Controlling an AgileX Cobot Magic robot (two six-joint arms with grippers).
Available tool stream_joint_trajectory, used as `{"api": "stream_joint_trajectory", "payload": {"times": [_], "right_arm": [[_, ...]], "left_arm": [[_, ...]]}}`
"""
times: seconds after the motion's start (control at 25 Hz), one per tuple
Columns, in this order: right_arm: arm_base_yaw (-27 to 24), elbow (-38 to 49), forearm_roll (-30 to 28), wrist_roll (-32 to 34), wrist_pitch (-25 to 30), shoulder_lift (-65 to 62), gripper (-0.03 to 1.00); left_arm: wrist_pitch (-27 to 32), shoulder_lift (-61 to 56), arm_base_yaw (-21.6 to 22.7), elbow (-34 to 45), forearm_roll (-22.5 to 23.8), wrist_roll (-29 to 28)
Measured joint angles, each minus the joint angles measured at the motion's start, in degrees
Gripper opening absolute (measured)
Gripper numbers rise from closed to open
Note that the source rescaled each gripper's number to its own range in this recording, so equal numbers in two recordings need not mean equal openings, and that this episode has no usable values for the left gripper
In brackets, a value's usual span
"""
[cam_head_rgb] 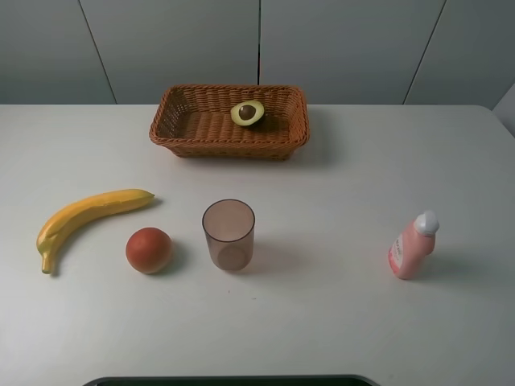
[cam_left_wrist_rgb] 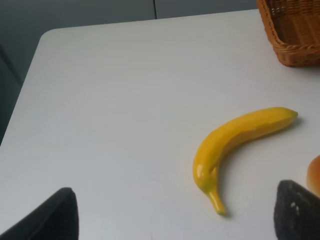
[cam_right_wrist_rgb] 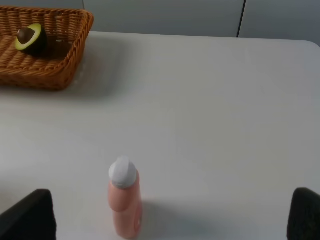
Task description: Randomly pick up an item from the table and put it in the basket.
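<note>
- When we look from up high, we see the avocado (cam_head_rgb: 248, 112) already lying in the basket (cam_head_rgb: 169, 129), so the job looks done. On the table (cam_head_rgb: 338, 322) we count one banana (cam_head_rgb: 88, 217), one orange-red fruit (cam_head_rgb: 149, 249), one cup (cam_head_rgb: 228, 234) and one pink bottle (cam_head_rgb: 413, 246).
- From our left wrist, the left gripper (cam_left_wrist_rgb: 175, 212) has its fingers wide apart, holding nothing, near the banana.
- From our right wrist, the right gripper (cam_right_wrist_rgb: 172, 215) is spread wide too, empty, near the bottle.
</note>
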Motion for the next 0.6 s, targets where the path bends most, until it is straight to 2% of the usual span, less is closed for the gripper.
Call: {"api": "stream_joint_trajectory", "payload": {"times": [0.6], "right_arm": [[0.0, 0.0, 0.0, 0.1, 0.0, 0.0, 1.0]], "left_arm": [[0.0, 0.0, 0.0, 0.0, 0.0, 0.0]]}}
